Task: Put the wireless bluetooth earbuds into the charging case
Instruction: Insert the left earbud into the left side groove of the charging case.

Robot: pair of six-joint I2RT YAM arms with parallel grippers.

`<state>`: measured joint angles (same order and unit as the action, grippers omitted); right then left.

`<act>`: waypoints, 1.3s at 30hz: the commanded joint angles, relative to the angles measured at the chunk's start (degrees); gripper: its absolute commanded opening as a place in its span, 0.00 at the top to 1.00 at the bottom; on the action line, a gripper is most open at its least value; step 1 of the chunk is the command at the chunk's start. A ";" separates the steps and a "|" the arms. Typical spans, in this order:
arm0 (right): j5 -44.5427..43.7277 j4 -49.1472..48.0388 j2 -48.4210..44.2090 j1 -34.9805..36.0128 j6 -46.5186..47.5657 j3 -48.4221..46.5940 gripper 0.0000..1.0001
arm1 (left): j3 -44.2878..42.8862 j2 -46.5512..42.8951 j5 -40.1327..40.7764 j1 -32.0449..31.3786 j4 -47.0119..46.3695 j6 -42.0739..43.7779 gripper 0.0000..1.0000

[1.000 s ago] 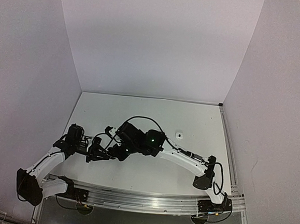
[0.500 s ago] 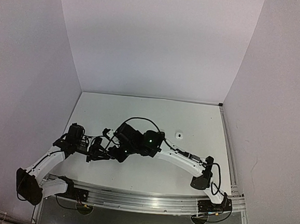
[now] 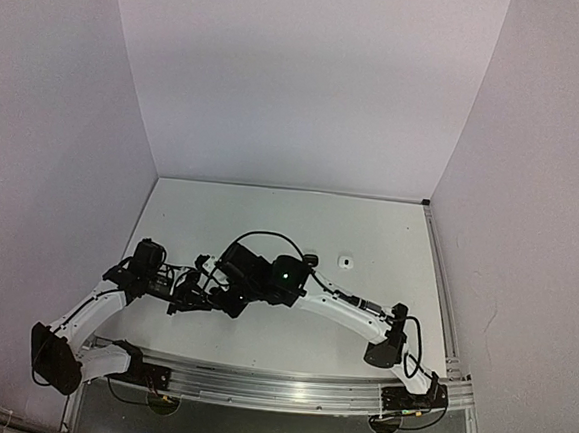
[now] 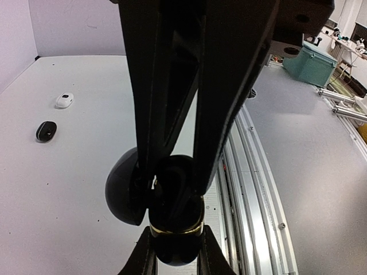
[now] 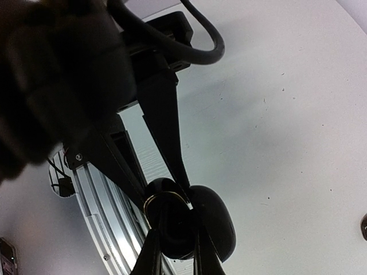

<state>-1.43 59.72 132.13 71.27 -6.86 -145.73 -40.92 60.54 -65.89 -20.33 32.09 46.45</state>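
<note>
Left to right across the top view.

(a) My left gripper (image 4: 175, 259): jaws clamped on the black charging case (image 4: 175, 220), held just above the table (image 3: 369, 223) near the rail (image 4: 252, 189), with its lid (image 4: 121, 192) swung open.

(b) My right gripper (image 5: 175, 255): jaws apart at the case's mouth. Its fingers (image 4: 229, 86) block my sight, so I cannot tell whether an earbud sits there.

(c) A black rounded case (image 3: 310, 259) and a white rounded case (image 3: 345, 262) lie apart on the table.
</note>
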 commanded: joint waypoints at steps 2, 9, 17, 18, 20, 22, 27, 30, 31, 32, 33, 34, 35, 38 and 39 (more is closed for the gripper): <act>-2.43 4.65 2.89 -0.04 1.87 -1.62 1.00 | -4.63 0.47 1.79 -0.99 2.45 5.58 1.00; -2.47 5.58 4.04 0.09 2.41 -2.65 1.00 | -5.07 -0.14 5.31 -2.03 3.09 7.77 1.00; -2.30 5.60 2.03 -0.08 -1.68 -0.57 1.00 | -3.42 -2.13 9.18 -2.09 3.66 11.76 1.00; -2.23 5.61 1.93 -0.08 -2.27 -0.20 1.00 | -3.37 -2.35 9.53 -2.08 3.14 11.61 1.00; -2.00 5.60 2.14 -0.08 -3.08 -0.14 1.00 | -3.34 -2.48 9.96 -2.13 2.53 11.62 1.00; -1.95 5.52 2.54 -0.04 -3.45 -1.25 1.00 | -3.39 -2.28 10.13 -2.09 2.37 11.78 1.00; -2.37 5.19 3.14 -0.08 -3.57 -3.22 1.00 | -3.43 -2.35 9.92 -2.13 3.16 12.38 1.00; -1.37 4.64 3.89 -0.07 -3.60 -4.33 1.00 | -3.61 -2.24 9.56 -2.18 3.31 12.12 1.00; -1.18 4.38 4.12 -0.07 -3.60 -4.78 1.00 | -3.63 -2.14 9.59 -2.22 3.39 12.05 1.00; -1.01 4.00 4.24 -0.07 -3.54 -4.96 1.00 | -3.67 -2.10 9.64 -2.25 3.46 11.90 1.00; -0.87 3.66 4.22 -0.08 -3.51 -4.96 1.00 | -3.65 -2.05 9.64 -2.26 3.55 11.84 1.00; -0.69 3.41 4.25 -0.07 -3.42 -4.95 1.00 | -3.66 -2.01 9.64 -2.31 3.58 11.79 1.00; -0.44 3.18 4.30 -0.06 -3.36 -4.96 1.00 | -3.67 -1.99 9.65 -2.38 3.59 11.74 1.00; 0.23 2.70 4.75 -0.08 -3.45 -5.01 1.00 | -3.65 -2.01 9.59 -2.66 3.50 11.69 1.00; 0.12 2.66 4.91 -0.08 -3.49 -5.03 1.00 | -3.66 -2.07 9.60 -2.78 3.44 11.74 1.00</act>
<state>-2.31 63.49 135.44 71.40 -9.76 -148.80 -42.30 59.64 -54.24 -22.32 36.05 57.49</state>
